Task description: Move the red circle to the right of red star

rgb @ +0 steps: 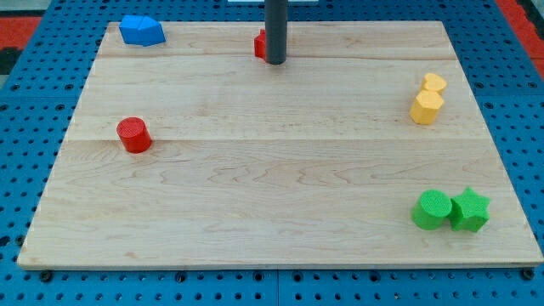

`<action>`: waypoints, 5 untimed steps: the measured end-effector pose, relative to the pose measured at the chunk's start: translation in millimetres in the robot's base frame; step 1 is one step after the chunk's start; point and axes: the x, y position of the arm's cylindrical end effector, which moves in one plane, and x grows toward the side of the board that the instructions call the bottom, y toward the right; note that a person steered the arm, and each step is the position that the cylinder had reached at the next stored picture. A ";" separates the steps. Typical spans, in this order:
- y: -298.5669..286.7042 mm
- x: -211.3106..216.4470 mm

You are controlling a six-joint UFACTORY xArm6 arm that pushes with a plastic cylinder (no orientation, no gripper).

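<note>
red circle [134, 135] sits at the board's left, mid-height, alone. red block [259, 44], shape hidden, is at top centre, touching my tip [275, 61] on its right. no jaws: plain rod. blue pair [141, 31] top left; yellow pair [427, 99] right; green pair [450, 209] bottom right.

Two touching blue blocks, two touching yellow blocks [427, 99], green circle [432, 209] touching green star [470, 210]
</note>
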 end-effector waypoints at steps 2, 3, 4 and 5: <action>-14.8 -14.8; -52.6 -15.2; -73.5 -3.2; -64.8 -12.0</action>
